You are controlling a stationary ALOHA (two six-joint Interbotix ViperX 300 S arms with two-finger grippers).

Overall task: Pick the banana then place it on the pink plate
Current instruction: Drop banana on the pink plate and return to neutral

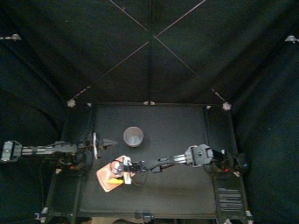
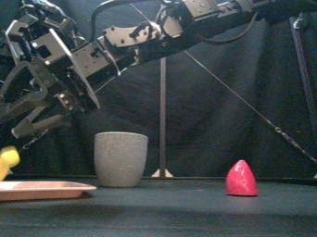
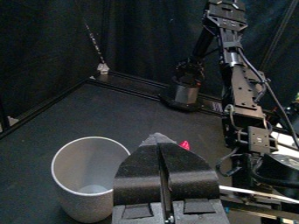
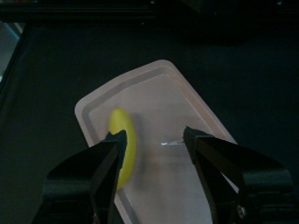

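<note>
A yellow banana (image 4: 121, 146) lies on the flat pink plate (image 4: 176, 96), near its left side on the table. In the front view the banana (image 2: 7, 163) shows at the far left, over the plate's (image 2: 50, 190) rim. My right gripper (image 4: 158, 156) hangs open just above the plate with the banana below its jaws and nothing held between them. It has reached across from the right to the front left of the table (image 1: 131, 168). My left gripper (image 3: 167, 171) is shut and empty, resting at the left (image 1: 91, 144).
A tall grey speckled cup (image 2: 120, 159) stands mid-table behind the plate, close to the left gripper (image 3: 87, 175). A red cone-shaped toy (image 2: 240, 179) sits to the right of the cup. The right arm (image 3: 239, 96) stretches across the front half.
</note>
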